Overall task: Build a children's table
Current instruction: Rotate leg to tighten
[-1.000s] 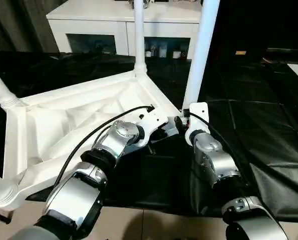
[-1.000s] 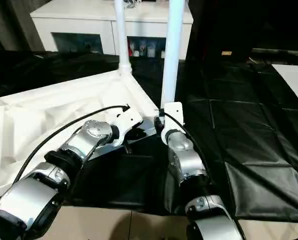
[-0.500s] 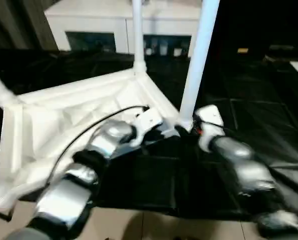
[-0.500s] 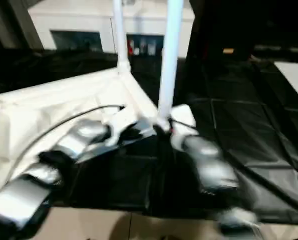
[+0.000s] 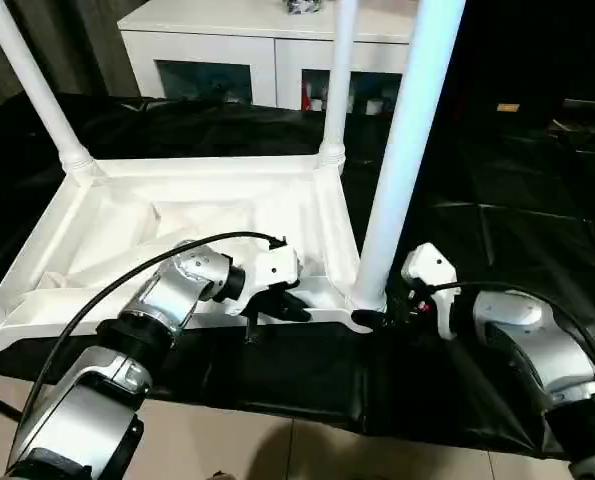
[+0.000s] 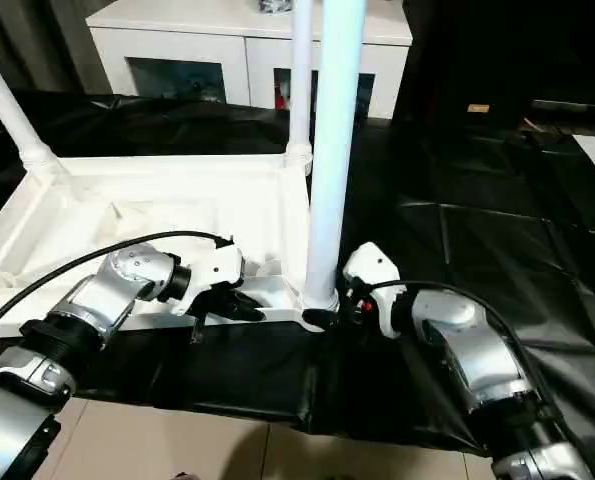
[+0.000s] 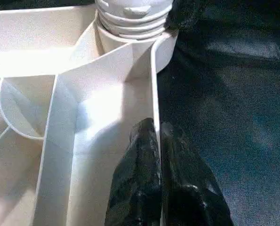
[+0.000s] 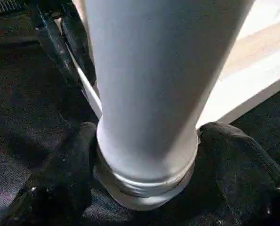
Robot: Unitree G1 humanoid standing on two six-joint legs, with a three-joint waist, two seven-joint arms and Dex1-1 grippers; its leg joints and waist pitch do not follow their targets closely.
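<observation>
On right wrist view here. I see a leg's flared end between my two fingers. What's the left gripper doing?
Observer: The left gripper is pinched shut on the near rim of the tabletop, close to that leg's corner socket.
Operator: Is the leg straight?
Observer: From the head camera, the near-right leg stands upright in its socket.
Operator: Other legs?
Observer: The far-left leg and far-right leg also stand in their corners. The near-left corner is cut off by the picture's edge, so I can't tell about a fourth.
</observation>
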